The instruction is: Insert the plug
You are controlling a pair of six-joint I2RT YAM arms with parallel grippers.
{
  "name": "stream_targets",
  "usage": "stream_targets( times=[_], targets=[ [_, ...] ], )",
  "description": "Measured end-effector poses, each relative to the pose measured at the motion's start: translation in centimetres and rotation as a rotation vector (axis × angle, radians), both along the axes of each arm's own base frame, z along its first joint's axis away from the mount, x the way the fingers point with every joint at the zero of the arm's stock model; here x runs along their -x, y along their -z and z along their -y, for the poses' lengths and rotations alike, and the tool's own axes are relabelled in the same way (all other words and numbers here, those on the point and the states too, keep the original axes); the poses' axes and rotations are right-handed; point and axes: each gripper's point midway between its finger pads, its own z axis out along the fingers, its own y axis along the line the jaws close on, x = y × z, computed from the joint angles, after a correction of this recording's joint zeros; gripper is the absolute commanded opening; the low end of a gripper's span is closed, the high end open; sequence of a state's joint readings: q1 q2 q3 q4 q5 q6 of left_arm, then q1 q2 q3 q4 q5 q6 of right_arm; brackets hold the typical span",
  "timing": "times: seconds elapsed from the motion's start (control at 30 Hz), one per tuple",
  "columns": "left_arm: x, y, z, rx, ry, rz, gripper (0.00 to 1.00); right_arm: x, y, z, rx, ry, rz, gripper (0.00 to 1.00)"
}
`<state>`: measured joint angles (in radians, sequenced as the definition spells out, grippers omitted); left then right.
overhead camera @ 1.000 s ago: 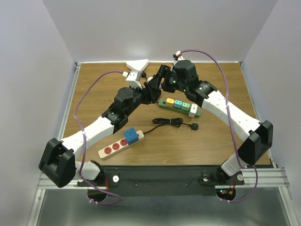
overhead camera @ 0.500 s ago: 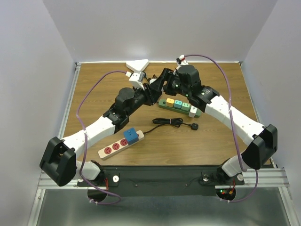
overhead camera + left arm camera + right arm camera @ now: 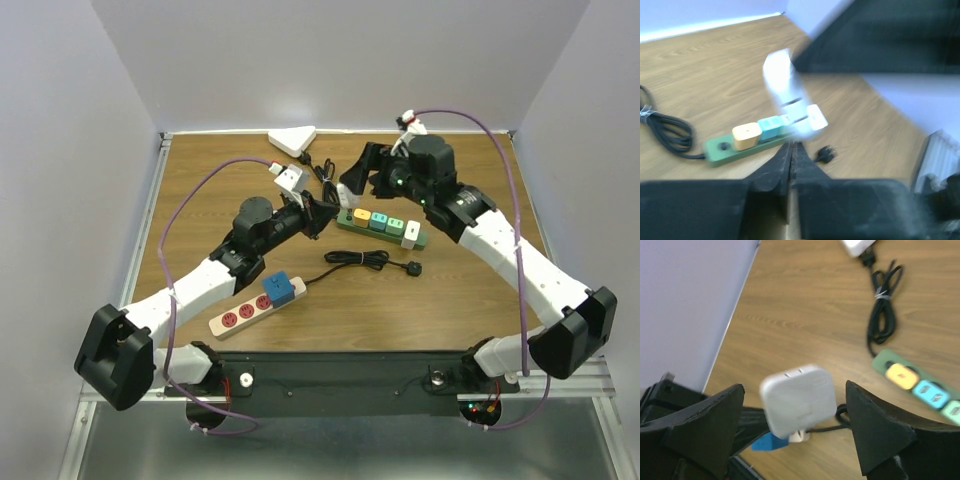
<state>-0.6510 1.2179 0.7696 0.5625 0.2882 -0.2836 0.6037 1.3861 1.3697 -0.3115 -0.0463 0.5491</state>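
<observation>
A white square plug (image 3: pixel 797 400) hangs blurred in the air between the wide-apart fingers of my open right gripper (image 3: pixel 795 390), touching neither finger. In the left wrist view the same white plug (image 3: pixel 785 92) smears just beyond the tips of my left gripper (image 3: pixel 791 145). Those jaws are pressed together, and I cannot tell whether they touch the plug. The green power strip (image 3: pixel 380 225) lies below both grippers, with yellow, teal and white adapters in it. From above, my left gripper (image 3: pixel 322 213) and right gripper (image 3: pixel 352 188) sit close together over the strip's left end.
A coiled black cord (image 3: pixel 357 258) with a black plug (image 3: pixel 412 267) lies near the green strip. A beige power strip (image 3: pixel 240 315) with a blue adapter (image 3: pixel 282 288) sits front left. A white triangular block (image 3: pixel 293 140) stands at the back edge.
My left gripper has closed. The right gripper has opened wider and shifted right, so the two grippers have parted.
</observation>
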Motion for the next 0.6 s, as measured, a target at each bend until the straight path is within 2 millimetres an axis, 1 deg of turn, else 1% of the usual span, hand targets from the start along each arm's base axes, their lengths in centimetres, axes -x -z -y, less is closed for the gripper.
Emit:
stream_targets(
  times=[0.03,0.07,0.13,0.3,0.43,0.47,0.5,0.53,0.57,0.6],
  targets=[
    [0.1,0.1,-0.2,0.000,0.001,-0.001,0.00,-0.3,-0.3,0.7,0.004,0.008,0.014,0.88],
    [0.3,0.3,-0.3,-0.007,0.006,0.002,0.00,-0.5,-0.6,1.2,0.008,0.008,0.025,0.84],
    [0.5,0.6,-0.6,-0.017,0.011,0.004,0.00,-0.9,-0.8,2.0,0.017,0.013,0.042,0.83],
    [0.8,0.7,-0.5,-0.026,0.031,0.010,0.00,-0.4,-0.5,1.7,0.033,-0.037,0.050,0.84],
    [0.4,1.2,-0.9,-0.043,0.008,0.001,0.00,0.1,0.9,2.1,0.057,-0.041,0.034,0.85],
    [0.3,1.5,-1.0,-0.051,0.003,-0.008,0.08,0.2,1.0,2.2,0.061,-0.040,0.033,0.85],
    [0.2,1.9,-1.0,-0.057,-0.005,-0.019,0.21,0.3,1.3,2.6,0.068,-0.035,0.033,0.86],
    [-0.2,2.5,-1.0,-0.064,-0.018,-0.034,0.45,0.4,1.6,2.9,0.073,-0.031,0.032,0.86],
    [-0.5,3.2,-1.0,-0.073,-0.030,-0.051,0.50,0.5,1.9,3.5,0.080,-0.021,0.028,0.86],
    [-0.9,4.3,-0.9,-0.082,-0.044,-0.082,0.58,0.4,2.2,4.0,0.086,-0.011,0.023,0.86]
  ],
)
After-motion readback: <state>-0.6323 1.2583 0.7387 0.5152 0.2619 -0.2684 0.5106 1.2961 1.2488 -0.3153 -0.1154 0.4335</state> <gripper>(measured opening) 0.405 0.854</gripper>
